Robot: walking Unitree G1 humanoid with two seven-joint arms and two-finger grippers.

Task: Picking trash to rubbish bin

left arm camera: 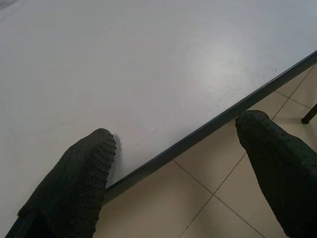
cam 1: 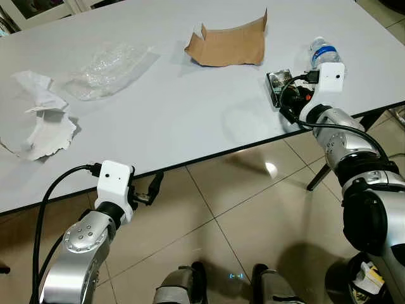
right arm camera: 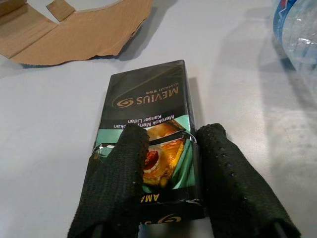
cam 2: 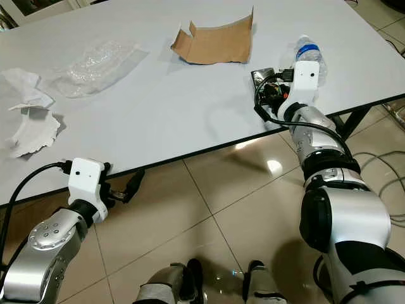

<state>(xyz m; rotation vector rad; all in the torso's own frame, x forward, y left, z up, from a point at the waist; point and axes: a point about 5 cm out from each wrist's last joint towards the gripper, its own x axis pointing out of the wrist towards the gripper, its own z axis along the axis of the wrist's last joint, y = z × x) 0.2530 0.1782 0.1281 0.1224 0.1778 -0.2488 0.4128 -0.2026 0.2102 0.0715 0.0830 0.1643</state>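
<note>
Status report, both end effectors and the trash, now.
Right end effector on the table, one finger over the cigarette pack, the other beside it. Left end effector open, low at the table edge, holding nothing. Water bottle close beside the pack; cardboard beyond it.

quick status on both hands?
Left hand: open, holding nothing, at the table edge.
Right hand: one finger over the cigarette pack on the table, the other beside it; a firm grip cannot be told.

We see even, bright overhead light: the white tabletop [cam 1: 190, 120] is washed pale, and a glare spot shines on the glossy floor tiles [cam 1: 271, 169] below the right pincer [right arm camera: 168, 144]. Soft shadows fall beside that pincer; its fingers look slightly soft up close.
</note>
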